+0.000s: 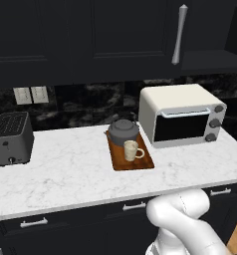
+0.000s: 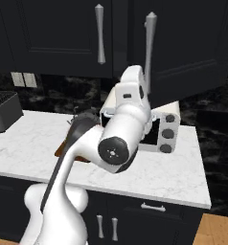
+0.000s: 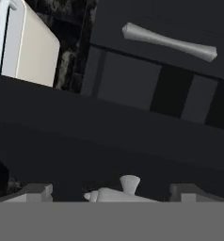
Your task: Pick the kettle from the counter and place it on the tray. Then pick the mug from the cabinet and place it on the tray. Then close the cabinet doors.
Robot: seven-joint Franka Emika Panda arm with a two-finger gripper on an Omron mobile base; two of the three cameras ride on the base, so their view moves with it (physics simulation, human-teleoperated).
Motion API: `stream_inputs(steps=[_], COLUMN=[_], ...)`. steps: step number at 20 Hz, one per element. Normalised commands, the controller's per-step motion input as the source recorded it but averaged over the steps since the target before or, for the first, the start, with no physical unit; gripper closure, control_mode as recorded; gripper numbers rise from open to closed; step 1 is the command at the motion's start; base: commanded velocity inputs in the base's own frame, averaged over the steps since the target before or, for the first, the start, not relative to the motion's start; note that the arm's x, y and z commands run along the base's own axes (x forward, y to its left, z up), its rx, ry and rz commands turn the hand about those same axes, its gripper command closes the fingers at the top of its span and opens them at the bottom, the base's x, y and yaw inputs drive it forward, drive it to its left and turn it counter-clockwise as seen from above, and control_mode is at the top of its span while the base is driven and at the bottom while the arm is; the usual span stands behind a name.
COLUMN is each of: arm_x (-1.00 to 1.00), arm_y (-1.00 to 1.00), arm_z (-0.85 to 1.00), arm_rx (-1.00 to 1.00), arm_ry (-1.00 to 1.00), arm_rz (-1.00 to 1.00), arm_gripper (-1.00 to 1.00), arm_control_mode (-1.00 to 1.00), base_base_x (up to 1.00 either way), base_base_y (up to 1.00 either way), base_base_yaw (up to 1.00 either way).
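The robot's pincer (image 3: 112,190) is wide apart and holds nothing, beside a black cabinet door's long silver bar handle (image 3: 115,194).

I see a cream toaster oven (image 1: 182,115) toward the counter's right end against the back edge, a grey toaster (image 1: 11,138) at its left end, and two wall switch plates (image 1: 31,94) above the toaster.
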Motion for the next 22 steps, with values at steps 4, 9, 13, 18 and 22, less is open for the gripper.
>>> stream_inputs(steps=[4, 9, 13, 18, 22], arm_x=[0.87, 0.97, 1.0, 0.93, 0.87], arm_y=[0.38, 0.29, 0.21, 0.11, 0.01], arm_z=[-0.06, -0.08, -0.1, -0.25, -0.15], arm_rx=[-0.01, -0.04, -0.04, -0.07, -0.04], arm_ry=[0.12, 0.17, 0.17, 0.2, 0.11], arm_rz=[0.25, 0.2, 0.17, 0.18, 0.12], arm_gripper=[-1.0, -1.0, -1.0, -1.0, -1.0], arm_control_mode=[-1.0, -1.0, -1.0, -1.0, -1.0], base_base_x=[0.0, 0.0, 0.0, 0.0, 0.0], base_base_y=[0.0, 0.0, 0.0, 0.0, 0.0], base_base_yaw=[0.0, 0.0, 0.0, 0.0, 0.0])
